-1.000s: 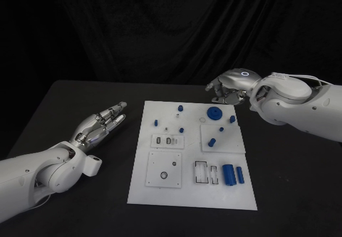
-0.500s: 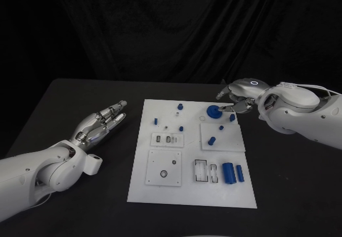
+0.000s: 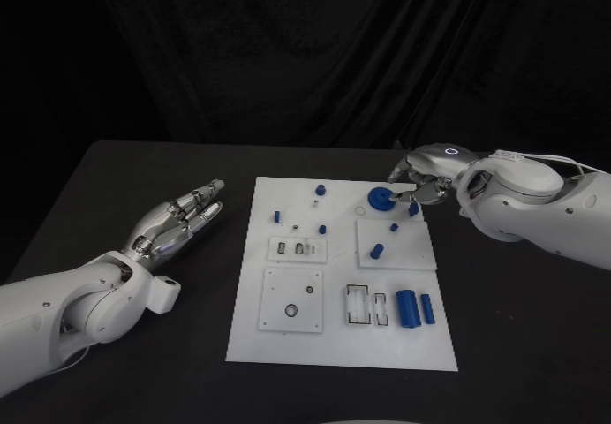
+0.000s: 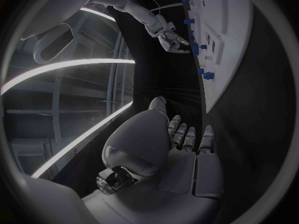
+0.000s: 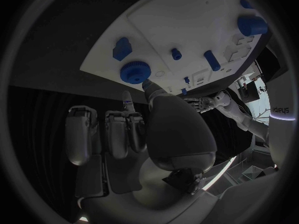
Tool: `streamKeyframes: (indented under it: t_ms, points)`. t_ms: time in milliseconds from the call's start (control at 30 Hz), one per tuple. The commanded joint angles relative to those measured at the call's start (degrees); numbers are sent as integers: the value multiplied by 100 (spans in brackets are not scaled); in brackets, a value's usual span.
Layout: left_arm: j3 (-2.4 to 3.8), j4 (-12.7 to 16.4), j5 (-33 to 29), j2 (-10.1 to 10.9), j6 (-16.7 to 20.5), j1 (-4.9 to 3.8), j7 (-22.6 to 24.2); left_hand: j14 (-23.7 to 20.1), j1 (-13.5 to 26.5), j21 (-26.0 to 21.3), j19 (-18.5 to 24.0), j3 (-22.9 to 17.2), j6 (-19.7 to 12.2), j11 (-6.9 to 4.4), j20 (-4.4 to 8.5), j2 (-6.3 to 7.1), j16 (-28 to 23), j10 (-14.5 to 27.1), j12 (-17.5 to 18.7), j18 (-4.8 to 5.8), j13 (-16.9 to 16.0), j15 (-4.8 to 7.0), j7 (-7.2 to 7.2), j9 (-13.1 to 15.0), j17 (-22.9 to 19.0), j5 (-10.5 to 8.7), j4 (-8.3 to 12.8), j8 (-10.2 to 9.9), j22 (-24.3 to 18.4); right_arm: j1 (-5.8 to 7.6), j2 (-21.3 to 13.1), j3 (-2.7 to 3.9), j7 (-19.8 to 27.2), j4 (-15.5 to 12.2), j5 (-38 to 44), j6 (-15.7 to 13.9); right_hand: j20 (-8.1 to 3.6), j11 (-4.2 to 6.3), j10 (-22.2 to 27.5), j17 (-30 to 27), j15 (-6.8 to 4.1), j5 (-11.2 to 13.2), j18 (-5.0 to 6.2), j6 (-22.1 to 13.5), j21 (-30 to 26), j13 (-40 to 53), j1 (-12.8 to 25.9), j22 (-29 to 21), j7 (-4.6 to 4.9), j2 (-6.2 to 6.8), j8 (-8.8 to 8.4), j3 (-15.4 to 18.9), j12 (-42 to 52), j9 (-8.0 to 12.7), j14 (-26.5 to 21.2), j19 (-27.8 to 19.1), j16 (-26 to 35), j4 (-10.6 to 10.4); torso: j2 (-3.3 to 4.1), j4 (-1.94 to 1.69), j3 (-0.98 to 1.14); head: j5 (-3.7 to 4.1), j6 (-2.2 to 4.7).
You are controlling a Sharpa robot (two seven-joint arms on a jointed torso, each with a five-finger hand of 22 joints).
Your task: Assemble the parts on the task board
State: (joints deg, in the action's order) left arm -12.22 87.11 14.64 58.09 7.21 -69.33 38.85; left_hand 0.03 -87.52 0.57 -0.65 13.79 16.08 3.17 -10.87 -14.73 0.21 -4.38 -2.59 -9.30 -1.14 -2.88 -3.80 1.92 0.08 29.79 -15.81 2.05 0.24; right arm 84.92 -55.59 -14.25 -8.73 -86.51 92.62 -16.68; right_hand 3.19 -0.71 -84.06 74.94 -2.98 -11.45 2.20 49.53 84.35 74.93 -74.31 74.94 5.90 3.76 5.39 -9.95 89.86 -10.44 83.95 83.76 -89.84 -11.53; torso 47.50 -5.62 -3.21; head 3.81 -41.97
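The white task board lies in the middle of the table, also seen from the wrists. A blue round knob stands near its far right corner. My right hand hovers at that corner with its fingers apart and nothing in them; its thumb tip is right beside the knob. Small blue pegs stand about the board, and two blue cylinders lie near its front right. My left hand is held open above the table, left of the board.
Black table runs all round the board, with a dark curtain behind. Small white plates with slots and holes sit on the board's near half. More blue pieces stand beyond the knob, seen from the right wrist.
My right hand has come from behind the board's far right corner to just over the knob. The left hand has not moved.
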Motion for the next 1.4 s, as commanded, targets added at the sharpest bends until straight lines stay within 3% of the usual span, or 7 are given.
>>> streamKeyframes:
  t_ms: [33,333,433,600,900,1233,1400]
  points:
    - [5,-5,11,-17,-73,-10,1051,-3,-43,-11,21,-28,-24,45,-39,-3,-21,10,35,-107,9,-41,11,-2,-8,28,4,-15,7,-23,42,3,-91,24,6,8,11,8,-594,1506,-1,-56,-53,-46,73,1507,-17,1053,5,10,-31,15,14,-17,605,265,-16,42,-8,0,-4,14,-3]
    - [5,-31,11,-29,-95,-8,1038,-3,-46,-11,21,-30,-29,46,-39,-3,-21,12,36,-107,9,-42,9,-2,-8,31,5,-15,6,-82,128,4,-82,86,6,93,69,-33,-594,1506,58,-326,-154,-200,379,1507,-139,1344,24,22,-112,-36,14,-88,605,479,-16,222,-11,7,-2,2,-20]
    - [5,-35,11,-27,-97,-8,1036,-3,-46,-11,21,-30,-29,46,-39,-3,-21,12,36,-107,9,-42,9,-2,-8,31,5,-15,6,-103,154,4,-136,118,6,180,73,-31,-594,1506,59,-309,-149,-298,366,1507,-183,1335,21,54,-149,-43,14,-86,605,468,-16,282,-13,16,0,-11,-23]
    - [5,-46,11,-30,-110,-8,1031,-3,-50,-12,22,-32,-28,47,-40,-4,-21,14,37,-107,9,-43,5,-2,-8,34,7,-15,6,-127,200,4,-209,157,6,310,77,-32,-594,1506,61,-205,-143,-476,351,1507,-184,1325,20,84,-175,-27,14,-79,605,455,-16,313,-11,-2,-3,4,-30]
    - [4,-58,11,-33,-131,-7,1017,-3,-57,-11,21,-38,-27,51,-42,-5,-21,13,36,-107,9,-41,-4,-2,-8,39,11,-15,6,-139,310,5,-228,271,6,370,80,-39,-594,1506,64,-207,-123,-553,293,1507,-173,1279,32,52,-159,-35,14,-86,605,409,-16,307,-10,4,-8,-12,-41]
    - [4,-67,11,-40,-152,-6,993,-3,-65,-10,20,-44,-35,57,-44,-6,-21,11,35,-107,8,-44,-17,-2,-8,44,16,-15,7,-142,436,5,-173,425,6,380,85,-42,-594,1506,67,-715,-115,-420,265,1507,-149,1267,35,-21,-56,-107,14,-178,605,391,-16,315,-9,1,-4,-5,-50]
    - [4,-68,11,-38,-156,-6,988,-3,-70,-10,20,-48,-36,65,-45,-6,-21,9,34,-107,8,-48,-24,-2,-8,45,20,-15,7,-153,466,5,-153,457,6,435,83,-40,-594,1506,65,-839,-109,-271,247,1507,-142,1257,36,-40,18,-151,14,-233,605,379,-16,323,-11,4,-6,-3,-58]
